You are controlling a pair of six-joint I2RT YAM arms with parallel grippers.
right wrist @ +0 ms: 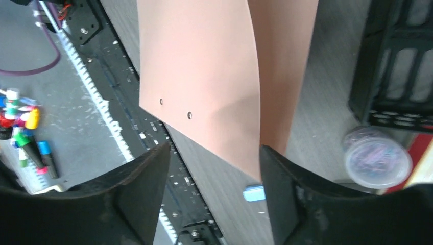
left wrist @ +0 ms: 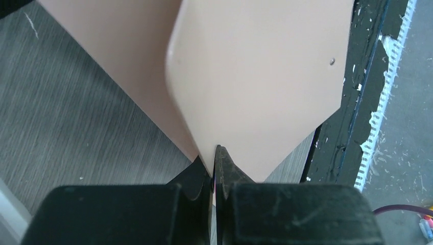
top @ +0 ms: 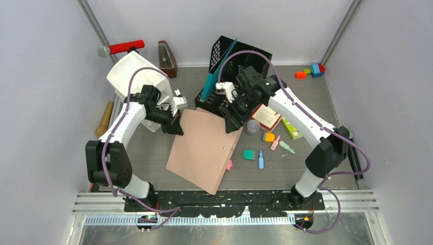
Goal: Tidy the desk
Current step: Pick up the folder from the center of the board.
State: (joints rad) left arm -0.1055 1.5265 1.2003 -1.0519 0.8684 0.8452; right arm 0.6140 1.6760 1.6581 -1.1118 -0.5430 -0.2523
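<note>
Desk (top: 306,163): grey wood-grain top, spread beneath the folder (top: 204,148).
Folder: tan, tilted, far edge raised off the surface.
Left gripper (left wrist: 215,163): jaws clamped on folder's corner, bearing it.
Right gripper (right wrist: 214,153): jaws apart astride folder's opposite edge, not gripping.
File rack (top: 235,61): just behind folder, likely its destination.
</note>
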